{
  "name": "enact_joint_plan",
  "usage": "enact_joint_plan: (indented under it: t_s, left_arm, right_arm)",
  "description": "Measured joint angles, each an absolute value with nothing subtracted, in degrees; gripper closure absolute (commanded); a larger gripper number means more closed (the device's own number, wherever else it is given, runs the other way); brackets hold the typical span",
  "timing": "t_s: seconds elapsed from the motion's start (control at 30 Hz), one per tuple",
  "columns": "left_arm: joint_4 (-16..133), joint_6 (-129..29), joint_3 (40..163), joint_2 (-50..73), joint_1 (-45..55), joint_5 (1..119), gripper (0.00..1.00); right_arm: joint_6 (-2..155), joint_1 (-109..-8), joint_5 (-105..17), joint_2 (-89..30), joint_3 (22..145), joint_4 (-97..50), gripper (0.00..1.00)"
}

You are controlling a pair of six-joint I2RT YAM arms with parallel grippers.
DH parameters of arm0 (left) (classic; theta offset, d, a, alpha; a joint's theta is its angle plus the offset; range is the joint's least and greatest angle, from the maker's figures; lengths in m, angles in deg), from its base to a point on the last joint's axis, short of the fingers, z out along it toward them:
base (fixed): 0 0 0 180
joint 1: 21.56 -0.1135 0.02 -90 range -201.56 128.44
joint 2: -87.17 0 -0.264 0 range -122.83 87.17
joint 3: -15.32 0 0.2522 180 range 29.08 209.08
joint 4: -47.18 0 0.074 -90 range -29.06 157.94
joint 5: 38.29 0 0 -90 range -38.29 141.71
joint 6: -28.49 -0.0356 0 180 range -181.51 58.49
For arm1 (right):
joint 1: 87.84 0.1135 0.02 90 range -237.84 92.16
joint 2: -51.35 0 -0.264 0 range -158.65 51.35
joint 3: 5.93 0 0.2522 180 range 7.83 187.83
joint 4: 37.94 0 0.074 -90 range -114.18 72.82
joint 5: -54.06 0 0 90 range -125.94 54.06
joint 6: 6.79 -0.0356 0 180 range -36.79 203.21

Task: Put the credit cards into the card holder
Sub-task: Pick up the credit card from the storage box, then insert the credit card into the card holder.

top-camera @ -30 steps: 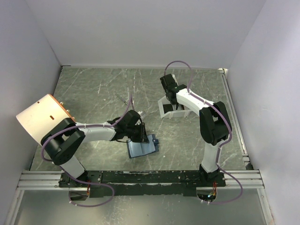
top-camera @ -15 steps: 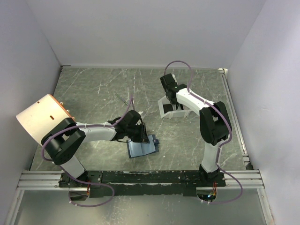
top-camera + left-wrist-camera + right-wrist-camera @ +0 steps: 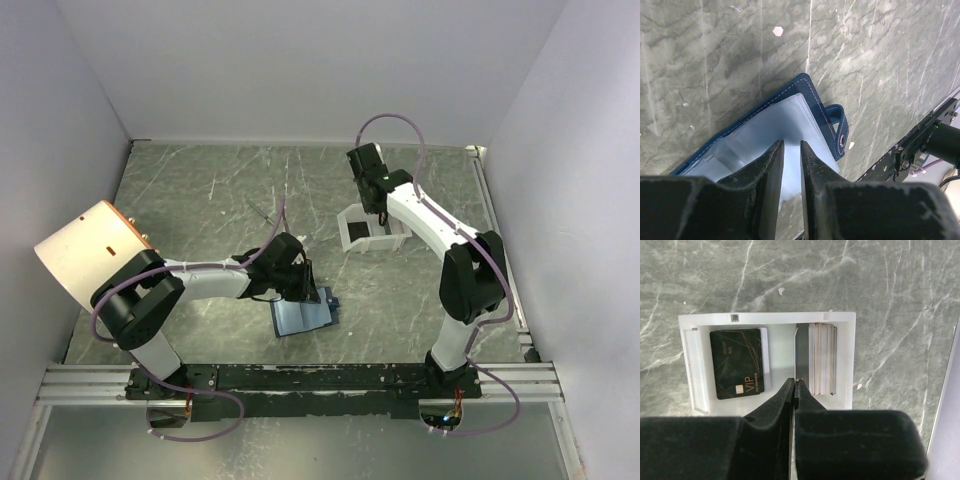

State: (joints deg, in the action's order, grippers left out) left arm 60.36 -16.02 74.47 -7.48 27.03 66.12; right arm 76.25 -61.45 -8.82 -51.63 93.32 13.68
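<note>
The dark blue card holder (image 3: 305, 317) lies open on the table near the front, its light blue-grey inside up; in the left wrist view (image 3: 805, 112) its snap tab (image 3: 840, 130) points right. My left gripper (image 3: 303, 285) (image 3: 791, 143) stands on its inside with the jaws a narrow gap apart and nothing between them. My right gripper (image 3: 381, 213) (image 3: 795, 382) hangs above the white tray (image 3: 352, 237) (image 3: 765, 318), shut on a thin credit card (image 3: 801, 350) seen edge-on. In the tray a black VIP card (image 3: 737, 362) lies flat and a stack of cards (image 3: 822, 357) stands on edge.
A large white and copper cylinder (image 3: 90, 250) sits at the table's left edge beside the left arm. A metal rail (image 3: 300, 378) runs along the front. White walls close in the left, back and right sides.
My right gripper has risen from the tray and moved back, with a card in its jaws, so the tray now shows whole. The left gripper stays on the card holder.
</note>
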Motion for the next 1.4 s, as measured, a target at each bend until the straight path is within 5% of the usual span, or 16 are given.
enact_joint_plan:
  t_s: [0.43, 0.97, 1.4]
  left_arm:
    - [61.39, -14.97, 74.40, -6.10, 27.03, 63.39, 0.69]
    - [67.64, -12.34, 71.93, 2.58, 26.34, 57.01, 0.70]
    - [74.61, -8.76, 62.14, 17.05, 24.96, 53.86, 0.81]
  right_arm:
    - [71.57, -60.34, -16.93, -42.89, 91.44, 14.89, 1.00]
    - [54.24, -53.60, -38.70, -14.71, 65.43, 1.79, 1.00]
    - [44.12, -47.18, -47.97, -18.30, 54.09, -9.18, 1.00]
